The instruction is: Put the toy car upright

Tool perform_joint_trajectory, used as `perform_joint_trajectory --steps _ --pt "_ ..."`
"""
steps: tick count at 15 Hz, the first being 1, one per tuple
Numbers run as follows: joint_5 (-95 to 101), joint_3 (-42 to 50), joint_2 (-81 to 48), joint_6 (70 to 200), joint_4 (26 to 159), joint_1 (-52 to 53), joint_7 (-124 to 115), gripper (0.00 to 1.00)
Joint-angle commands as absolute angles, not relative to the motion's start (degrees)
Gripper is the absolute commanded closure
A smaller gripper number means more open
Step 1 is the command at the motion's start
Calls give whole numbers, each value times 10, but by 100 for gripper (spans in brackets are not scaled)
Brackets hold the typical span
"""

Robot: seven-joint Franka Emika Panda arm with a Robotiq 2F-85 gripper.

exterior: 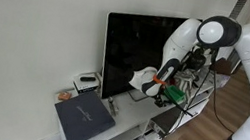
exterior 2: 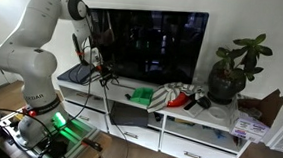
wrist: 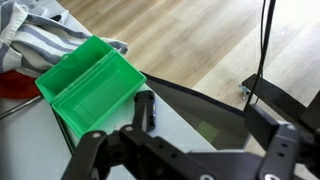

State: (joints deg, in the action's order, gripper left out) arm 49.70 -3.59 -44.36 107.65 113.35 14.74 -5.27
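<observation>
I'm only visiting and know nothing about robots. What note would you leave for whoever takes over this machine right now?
Gripper: fingers open, holding nothing, hovering over the white TV shelf.
Things: the small bright green plastic box lies on that shelf beside a striped cloth. Its hollow side faces the wrist camera, and it is clear of the fingers.
Done: nothing on the toy car yet.
Left: grasp the toy car, turn it upright, set it down, release.

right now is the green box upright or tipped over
Upright, it seems: in the wrist view the box shows its hollow green inside facing up.
</observation>
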Motion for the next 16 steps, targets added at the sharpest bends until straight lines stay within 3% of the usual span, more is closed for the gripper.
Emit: perform_joint_trajectory --steps 1,16 --pt "526 -28 -467 1085 1120 124 -25 0" --pt "541 -18 -602 1048 969 99 37 0"
